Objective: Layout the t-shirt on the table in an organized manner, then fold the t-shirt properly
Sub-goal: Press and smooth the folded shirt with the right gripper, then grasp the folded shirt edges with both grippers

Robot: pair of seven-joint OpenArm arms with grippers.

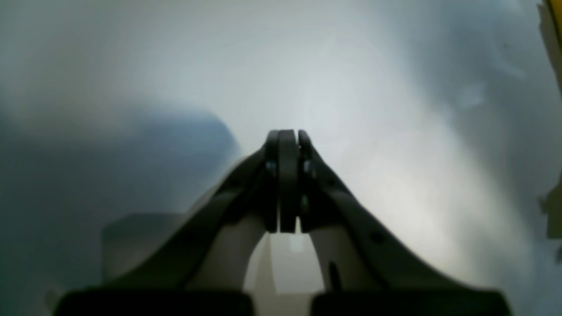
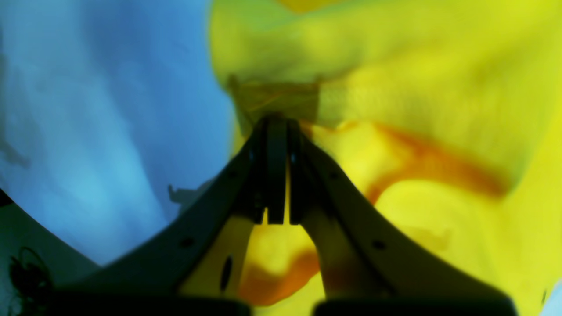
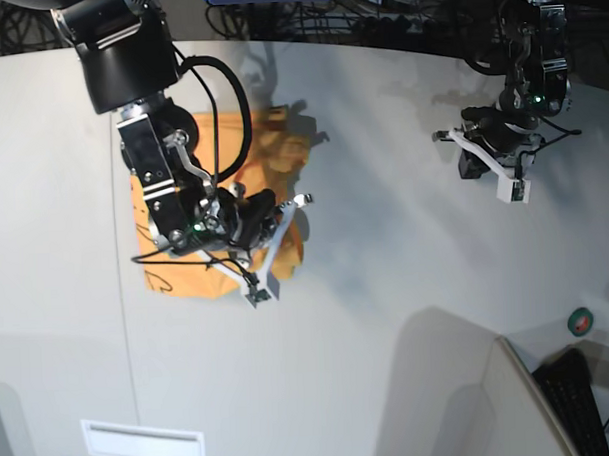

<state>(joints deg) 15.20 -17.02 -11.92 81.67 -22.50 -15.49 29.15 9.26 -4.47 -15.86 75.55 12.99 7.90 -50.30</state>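
Observation:
The t-shirt (image 3: 201,277) lies crumpled on the left part of the table (image 3: 388,315), thin black lettering at its near left corner. My right gripper (image 3: 257,293) hangs over its near right edge. In the right wrist view the right gripper (image 2: 279,120) is shut, its tips pinching a hem fold of the t-shirt (image 2: 417,87), with bare table (image 2: 109,109) to the left. My left gripper (image 3: 513,193) hovers over bare table far to the right. The left wrist view shows that gripper (image 1: 287,131) shut on nothing above the table (image 1: 175,66), with a sliver of t-shirt (image 1: 557,17) at the top right.
A green tape roll (image 3: 581,321) and a dark keyboard (image 3: 576,399) sit at the near right corner beside a raised white panel (image 3: 471,402). A white rectangular plate (image 3: 142,442) lies near the front left. Cables (image 3: 327,17) run along the curved far edge.

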